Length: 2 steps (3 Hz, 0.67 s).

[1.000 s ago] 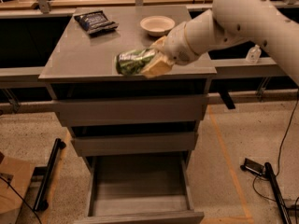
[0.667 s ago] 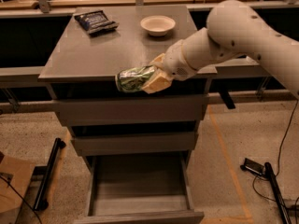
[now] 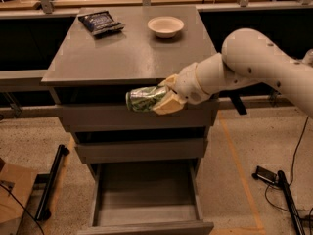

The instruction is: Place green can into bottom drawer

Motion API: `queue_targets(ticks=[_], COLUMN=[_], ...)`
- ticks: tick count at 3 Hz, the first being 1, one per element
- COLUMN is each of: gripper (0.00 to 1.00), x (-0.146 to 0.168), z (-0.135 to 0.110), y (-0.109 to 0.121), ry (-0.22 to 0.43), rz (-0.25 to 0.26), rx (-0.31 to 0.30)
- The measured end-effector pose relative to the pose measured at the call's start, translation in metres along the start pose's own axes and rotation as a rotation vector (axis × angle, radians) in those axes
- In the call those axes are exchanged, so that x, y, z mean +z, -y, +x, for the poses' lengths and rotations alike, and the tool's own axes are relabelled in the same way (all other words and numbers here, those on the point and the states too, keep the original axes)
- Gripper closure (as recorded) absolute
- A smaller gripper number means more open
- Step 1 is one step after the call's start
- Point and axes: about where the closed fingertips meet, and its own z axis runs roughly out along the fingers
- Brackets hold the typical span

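The green can [image 3: 143, 98], mottled green and white, lies on its side in my gripper [image 3: 164, 96]. The tan fingers [image 3: 168, 103] are shut on its right end. The gripper holds the can in the air in front of the top drawer front, just below the cabinet's top edge. The bottom drawer [image 3: 146, 214] is pulled open below, a deep grey box that looks empty. The can hangs well above it.
A dark blue chip bag [image 3: 100, 22] and a white bowl [image 3: 166, 26] sit at the back of the grey cabinet top [image 3: 98, 58]. A black stand [image 3: 53, 180] lies on the floor at left. Cables and a black device [image 3: 274, 180] lie at right.
The gripper with the can has come down and forward, from above the cabinet top's front edge to in front of the top drawer. The can stays gripped.
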Motion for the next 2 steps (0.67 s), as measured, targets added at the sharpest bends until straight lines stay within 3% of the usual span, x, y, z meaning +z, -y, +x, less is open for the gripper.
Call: queue_targets(ticks=[1,2], gripper=[1.0,1.0], x=[0.033,0.076], z=[0.052,0.123], y=[-0.023,-0.036], ry=[0.034,0.062], rz=[-0.004,0.016], rx=[0.035,0.083])
